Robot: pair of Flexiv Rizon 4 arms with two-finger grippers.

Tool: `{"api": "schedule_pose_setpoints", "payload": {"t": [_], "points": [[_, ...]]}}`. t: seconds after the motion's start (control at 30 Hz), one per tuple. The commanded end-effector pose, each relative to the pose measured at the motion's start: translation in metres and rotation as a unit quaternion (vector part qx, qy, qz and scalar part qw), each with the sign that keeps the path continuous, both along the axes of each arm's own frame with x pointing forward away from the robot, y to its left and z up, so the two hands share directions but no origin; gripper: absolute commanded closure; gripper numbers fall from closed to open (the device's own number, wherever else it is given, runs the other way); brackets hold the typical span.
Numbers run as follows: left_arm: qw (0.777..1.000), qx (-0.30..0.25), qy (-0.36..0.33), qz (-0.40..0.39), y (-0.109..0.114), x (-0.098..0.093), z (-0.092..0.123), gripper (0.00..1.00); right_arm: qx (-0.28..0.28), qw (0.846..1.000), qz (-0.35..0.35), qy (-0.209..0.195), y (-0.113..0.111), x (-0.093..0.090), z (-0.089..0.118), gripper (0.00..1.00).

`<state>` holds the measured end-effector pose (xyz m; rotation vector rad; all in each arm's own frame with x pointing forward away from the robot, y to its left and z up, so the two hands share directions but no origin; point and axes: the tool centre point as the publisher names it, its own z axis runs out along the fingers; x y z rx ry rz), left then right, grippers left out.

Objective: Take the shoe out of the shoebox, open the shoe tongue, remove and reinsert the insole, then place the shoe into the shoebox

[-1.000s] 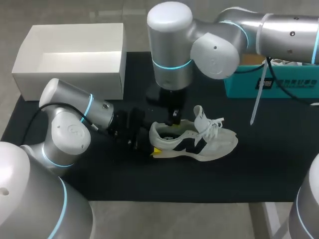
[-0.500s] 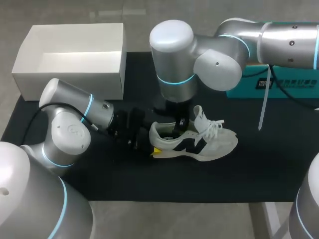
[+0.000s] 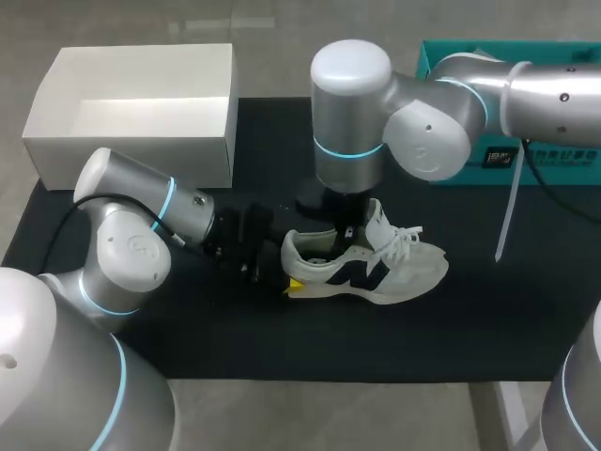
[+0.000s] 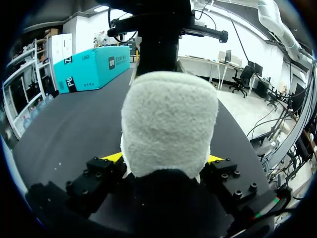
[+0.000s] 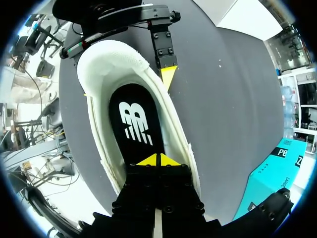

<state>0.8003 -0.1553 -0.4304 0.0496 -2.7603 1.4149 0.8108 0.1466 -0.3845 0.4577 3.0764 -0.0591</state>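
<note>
Risk: R fingers (image 5: 147, 160), pinched shut inside shoe (image 3: 376, 268), may slip off insole (image 5: 136, 124) w/o gripping; L fingers (image 4: 113, 157) clamp heel (image 4: 168, 124), shoe could twist.

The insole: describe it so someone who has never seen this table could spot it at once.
On the black table lies one white shoe, its heel between the left fingers. Inside it lies the insole: the only black surface there, with a white logo.
</note>
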Motion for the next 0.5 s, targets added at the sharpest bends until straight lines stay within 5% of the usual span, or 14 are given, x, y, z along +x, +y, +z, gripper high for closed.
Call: {"api": "schedule_pose_setpoints", "payload": {"t": [0.03,0.5], "points": [[1.0,0.0,0.0,0.0,0.0,0.0,-0.001,1.0,0.002,1.0,0.0,-0.001,-0.001,-0.001,0.001,1.0],[1.0,0.0,0.0,0.0,0.0,0.0,-0.001,1.0,0.002,1.0,-0.006,0.007,-0.002,-0.014,-0.001,1.0]]}}
